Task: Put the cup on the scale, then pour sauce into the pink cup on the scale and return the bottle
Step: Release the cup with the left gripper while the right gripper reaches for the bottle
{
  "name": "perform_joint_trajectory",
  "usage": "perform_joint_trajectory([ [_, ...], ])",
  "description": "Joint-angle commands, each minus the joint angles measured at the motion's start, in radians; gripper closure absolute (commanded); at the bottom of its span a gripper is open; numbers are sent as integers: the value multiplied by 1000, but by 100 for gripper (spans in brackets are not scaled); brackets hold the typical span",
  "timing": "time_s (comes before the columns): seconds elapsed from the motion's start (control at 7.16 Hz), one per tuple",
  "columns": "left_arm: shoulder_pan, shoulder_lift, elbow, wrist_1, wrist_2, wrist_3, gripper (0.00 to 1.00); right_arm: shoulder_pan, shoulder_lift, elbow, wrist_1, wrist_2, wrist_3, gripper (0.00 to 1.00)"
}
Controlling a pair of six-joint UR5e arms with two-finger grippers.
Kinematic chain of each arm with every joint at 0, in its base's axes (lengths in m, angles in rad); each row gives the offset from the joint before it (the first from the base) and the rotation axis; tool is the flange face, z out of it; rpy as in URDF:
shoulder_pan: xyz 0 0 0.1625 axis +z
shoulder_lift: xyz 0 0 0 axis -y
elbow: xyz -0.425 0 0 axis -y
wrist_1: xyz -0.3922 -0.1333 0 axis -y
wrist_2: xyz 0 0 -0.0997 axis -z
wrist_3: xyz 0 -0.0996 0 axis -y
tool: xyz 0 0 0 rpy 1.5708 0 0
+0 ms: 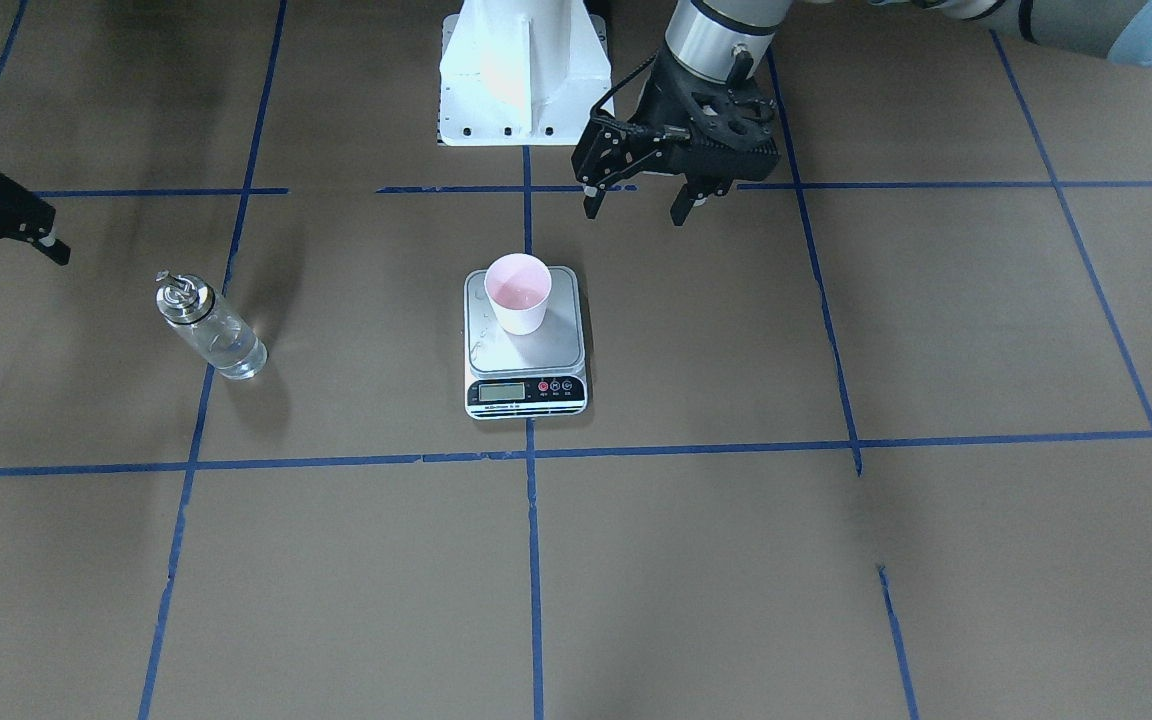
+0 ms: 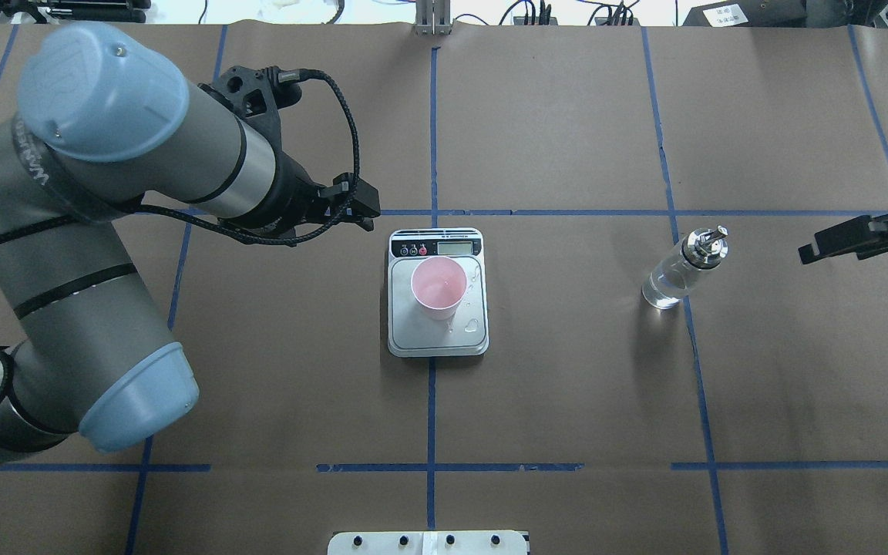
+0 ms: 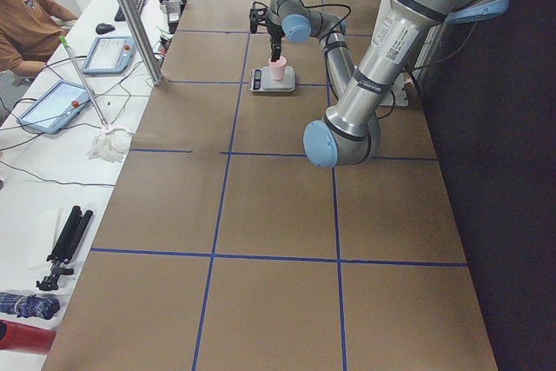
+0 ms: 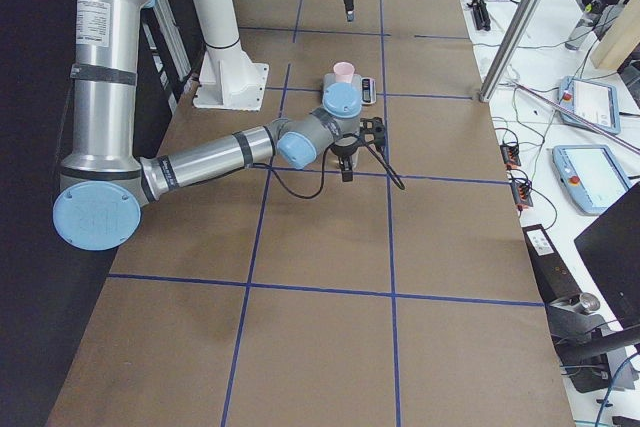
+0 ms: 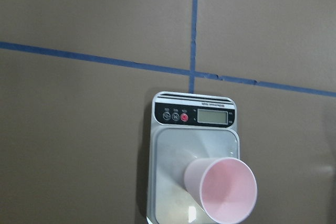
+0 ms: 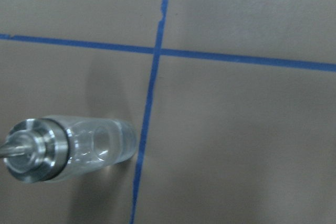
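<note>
Brown paper surface (image 1: 736,560) with blue tape lines (image 1: 636,450) carries the scale (image 1: 541,352); the pink cup (image 1: 518,296) stands upright on its platform. The bottle (image 1: 212,330) stands well apart, near the right fingers (image 1: 36,230), which are spread. The left fingers (image 1: 683,208) hover near the scale, spread too, holding nothing.

Count of the table top, positions read in the front-facing view.

- Cup (image 1: 518,293): 1, pink.
- Scale (image 1: 561,342): 1. Its front strip has 1 LCD (image 1: 501,391) and 3 round buttons (image 1: 555,386), 1 of them red.
- Bottle (image 1: 211,327): 1, at 9 o'clock from the scale.
- Arms: 2, left arm (image 2: 105,154) and right arm (image 4: 200,162).
- Grippers: 2. Left gripper (image 1: 636,215) is at 1 o'clock from the scale; right gripper (image 1: 16,262) is at 9 o'clock, beyond the bottle.
- White robot base (image 1: 521,75): 1, at 12 o'clock.

Off the table, in the left side view: 1 seated person (image 3: 26,23), 2 tablets (image 3: 52,103).
</note>
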Motion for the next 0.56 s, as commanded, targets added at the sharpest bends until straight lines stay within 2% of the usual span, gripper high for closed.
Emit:
perform_joint_trajectory([
  [0.0, -30, 11, 7, 0, 0, 24, 0, -341, -54, 90, 140, -391, 263, 0],
  [0.28, -45, 12, 15, 0, 1, 24, 0, -614, -56, 111, 138, -776, 422, 0],
  [0.42, -56, 12, 25, -2, 1, 24, 0, -734, -55, 108, 132, -1033, 551, 0],
])
